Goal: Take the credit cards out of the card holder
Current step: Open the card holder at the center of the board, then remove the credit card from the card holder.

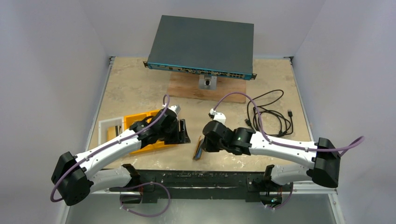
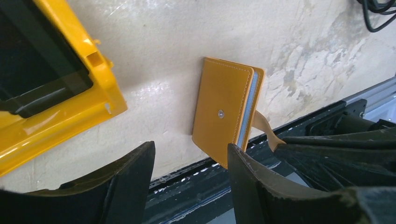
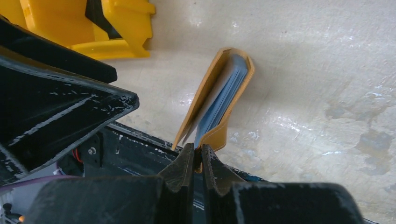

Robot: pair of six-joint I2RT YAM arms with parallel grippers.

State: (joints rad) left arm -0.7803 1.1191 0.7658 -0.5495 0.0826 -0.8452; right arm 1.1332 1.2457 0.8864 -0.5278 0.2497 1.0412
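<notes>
Sitting inside card holder [image 2: 219, 112]: credit cards [image 3: 222, 100]

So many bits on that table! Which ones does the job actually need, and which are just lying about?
Needed: card holder, its strap pinched by the right gripper; the cards inside it.
Lying about: yellow tray, network switch, wooden board, black cable.

The card holder [image 2: 219, 88] sits mid-frame against the pale tabletop [image 2: 163, 46], with its snap stud [image 2: 220, 113] facing the camera. The credit cards [image 2: 247, 109] show as a thin blue-grey stripe along its right side. Its strap [image 2: 264, 128] runs toward the lower right into the black right pincer [image 2: 282, 142]. The left pincer [image 2: 190, 147] has two fingers [image 2: 130, 177] rising from the bottom edge, spread apart. A yellow tray [image 2: 70, 107] fills the upper left, and a black cable [image 2: 378, 14] crosses the upper right corner.
</notes>
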